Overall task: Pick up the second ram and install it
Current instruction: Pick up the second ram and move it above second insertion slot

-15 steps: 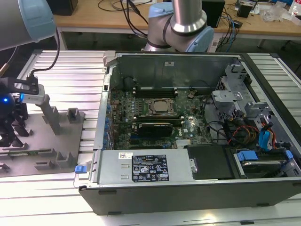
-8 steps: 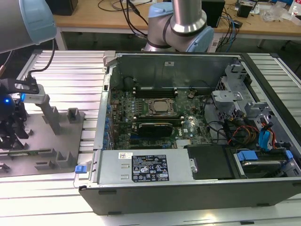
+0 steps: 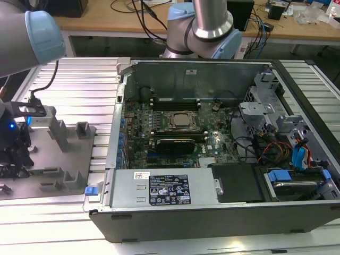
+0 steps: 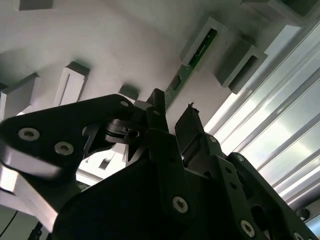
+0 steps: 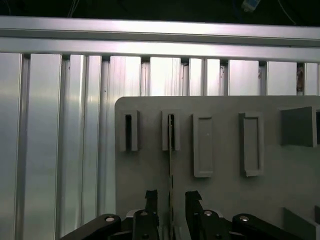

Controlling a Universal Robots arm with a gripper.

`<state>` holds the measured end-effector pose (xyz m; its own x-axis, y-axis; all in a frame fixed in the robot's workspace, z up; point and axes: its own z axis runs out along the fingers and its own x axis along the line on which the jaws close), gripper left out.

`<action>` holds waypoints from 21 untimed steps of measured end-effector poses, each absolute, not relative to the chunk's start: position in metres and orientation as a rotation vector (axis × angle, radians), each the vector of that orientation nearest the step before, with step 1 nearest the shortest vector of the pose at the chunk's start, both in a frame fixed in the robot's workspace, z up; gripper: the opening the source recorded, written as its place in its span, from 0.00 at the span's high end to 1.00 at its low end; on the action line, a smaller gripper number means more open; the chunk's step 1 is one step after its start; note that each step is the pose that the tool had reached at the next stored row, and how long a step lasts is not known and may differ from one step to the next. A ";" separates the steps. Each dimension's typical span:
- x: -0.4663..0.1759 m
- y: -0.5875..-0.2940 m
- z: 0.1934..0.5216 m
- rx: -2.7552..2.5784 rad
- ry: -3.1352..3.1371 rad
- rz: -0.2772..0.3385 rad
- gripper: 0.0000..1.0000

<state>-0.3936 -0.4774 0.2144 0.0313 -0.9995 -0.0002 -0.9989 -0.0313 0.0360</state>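
- Green, thin, flat circuit-board stick, the second ram (image 4: 192,65), stands on edge in the grey plastic holder tray (image 5: 225,200). It runs right between the black gripper's (image 5: 171,195) fingers, which are spread apart and don't seem to touch it.
- Looks light and stiff but fragile, so I'd squeeze the flat faces gently.
- Grey slot post (image 5: 164,132) holding its far end sits just beyond the fingertips and could snag.
- Open computer case (image 3: 212,133) is well off sideways.

The second ram (image 4: 192,67) is green with small dark patches, the tray (image 5: 225,200) a plain pale grey, and the gripper (image 5: 172,196) black. The table (image 3: 69,85) is silver with ribbed stripes. The arm's joint cap (image 3: 45,32) is light blue.
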 end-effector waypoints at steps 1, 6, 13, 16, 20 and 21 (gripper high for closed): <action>-0.394 -0.479 0.212 2.239 -2.167 -0.039 0.64; -0.394 -0.479 0.206 2.241 -2.164 -0.039 0.64; -0.394 -0.479 0.206 2.241 -2.164 -0.039 0.87; -0.394 -0.479 0.206 2.241 -2.164 -0.039 0.87; -0.394 -0.479 0.206 2.241 -2.164 -0.039 0.87; -0.394 -0.479 0.206 2.241 -2.164 -0.039 0.87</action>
<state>-0.3937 -0.4790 0.2056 0.0349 -0.9994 -0.0003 -0.9987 -0.0349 0.0361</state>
